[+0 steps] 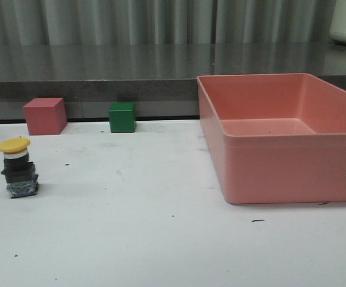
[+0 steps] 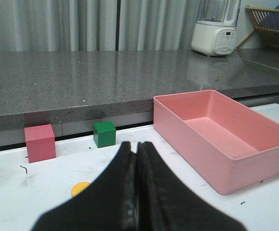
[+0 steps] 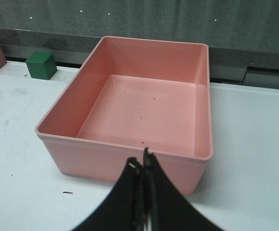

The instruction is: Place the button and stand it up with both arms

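Both pincers, the left gripper (image 2: 137, 149) and right gripper (image 3: 143, 166), are pressed closed on nothing (fingers touching), while the button (image 1: 18, 168) stands upright on the white table (image 1: 161, 239), far left.

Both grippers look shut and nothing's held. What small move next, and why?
Probably open the left gripper: its fingers are shut and empty, and the button stands upright on the table's left side, nearest that arm. The right gripper is by the pink bin.

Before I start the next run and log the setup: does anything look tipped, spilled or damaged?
Nothing stands out. The button stands upright on the table, cap up, and the pink bin sits flat and empty. Only small dark specks mark the tabletop.
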Action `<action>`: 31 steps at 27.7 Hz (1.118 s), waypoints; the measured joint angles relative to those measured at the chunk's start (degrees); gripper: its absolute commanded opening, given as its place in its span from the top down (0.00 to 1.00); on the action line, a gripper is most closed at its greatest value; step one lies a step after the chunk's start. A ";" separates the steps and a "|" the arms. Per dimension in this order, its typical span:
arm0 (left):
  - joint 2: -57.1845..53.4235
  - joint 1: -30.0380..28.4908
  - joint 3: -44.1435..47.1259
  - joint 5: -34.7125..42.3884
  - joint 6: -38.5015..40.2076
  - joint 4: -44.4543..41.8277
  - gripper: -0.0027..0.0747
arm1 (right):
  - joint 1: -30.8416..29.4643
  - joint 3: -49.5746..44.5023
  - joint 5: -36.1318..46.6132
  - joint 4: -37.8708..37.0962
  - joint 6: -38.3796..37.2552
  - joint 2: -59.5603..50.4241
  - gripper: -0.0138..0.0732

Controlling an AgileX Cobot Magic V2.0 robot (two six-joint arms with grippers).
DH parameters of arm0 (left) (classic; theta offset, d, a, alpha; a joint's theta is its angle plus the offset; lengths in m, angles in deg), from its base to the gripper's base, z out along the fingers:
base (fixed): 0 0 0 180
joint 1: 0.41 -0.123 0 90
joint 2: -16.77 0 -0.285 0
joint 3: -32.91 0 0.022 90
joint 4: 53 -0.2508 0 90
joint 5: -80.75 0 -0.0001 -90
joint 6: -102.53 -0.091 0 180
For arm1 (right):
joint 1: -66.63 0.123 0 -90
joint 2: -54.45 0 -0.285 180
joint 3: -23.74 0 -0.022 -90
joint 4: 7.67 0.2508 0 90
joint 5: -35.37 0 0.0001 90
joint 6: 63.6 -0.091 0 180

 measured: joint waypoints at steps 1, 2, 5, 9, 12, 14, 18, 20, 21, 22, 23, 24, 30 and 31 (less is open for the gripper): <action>0.00 0.00 0.00 0.00 0.00 0.00 0.99 | 0.00 0.00 0.00 0.00 0.00 0.00 0.92; 0.00 0.00 0.28 0.24 0.00 0.00 0.99 | 0.00 0.00 0.00 0.00 0.00 0.00 0.92; -1.20 -0.36 2.68 3.05 0.00 0.00 0.99 | 0.00 0.00 0.00 0.00 0.00 0.00 0.92; -5.41 -4.89 8.14 5.93 0.91 -0.56 0.99 | 0.00 0.00 0.00 0.00 0.00 0.00 0.92; -5.41 -9.46 11.59 6.32 3.28 -1.60 0.99 | 0.00 0.00 0.10 0.00 0.00 0.00 0.92; -5.41 -12.18 13.41 6.87 4.35 -1.86 0.99 | 0.00 0.00 0.10 -0.03 0.00 0.00 0.92; -5.41 -16.77 16.97 10.24 5.06 -2.70 0.99 | 0.00 0.00 0.10 -0.03 0.00 0.00 0.92; -5.41 -18.51 19.43 12.53 5.17 -2.84 0.99 | 0.00 0.00 0.10 -0.03 0.00 0.00 0.92; -5.41 -19.12 20.67 13.71 5.17 -2.89 0.99 | 0.00 0.00 0.10 -0.03 0.00 0.00 0.92; -5.41 -19.33 21.91 14.59 5.17 -2.99 0.99 | 0.00 0.00 0.10 -0.03 0.00 0.00 0.92; -5.41 -19.42 23.12 15.43 5.17 -3.03 0.99 | 0.00 0.00 0.10 -0.03 0.00 0.00 0.92; -5.41 -19.42 24.53 16.28 5.17 -3.12 0.99 | 0.00 0.00 0.10 -0.03 0.00 0.00 0.92; -5.41 -19.42 25.00 17.85 5.17 -3.25 0.99 | 0.00 0.00 0.10 -0.03 0.00 0.00 0.92; -5.41 -19.42 25.00 17.85 5.17 -3.25 0.99 | 0.00 0.00 0.10 -0.03 0.00 0.00 0.92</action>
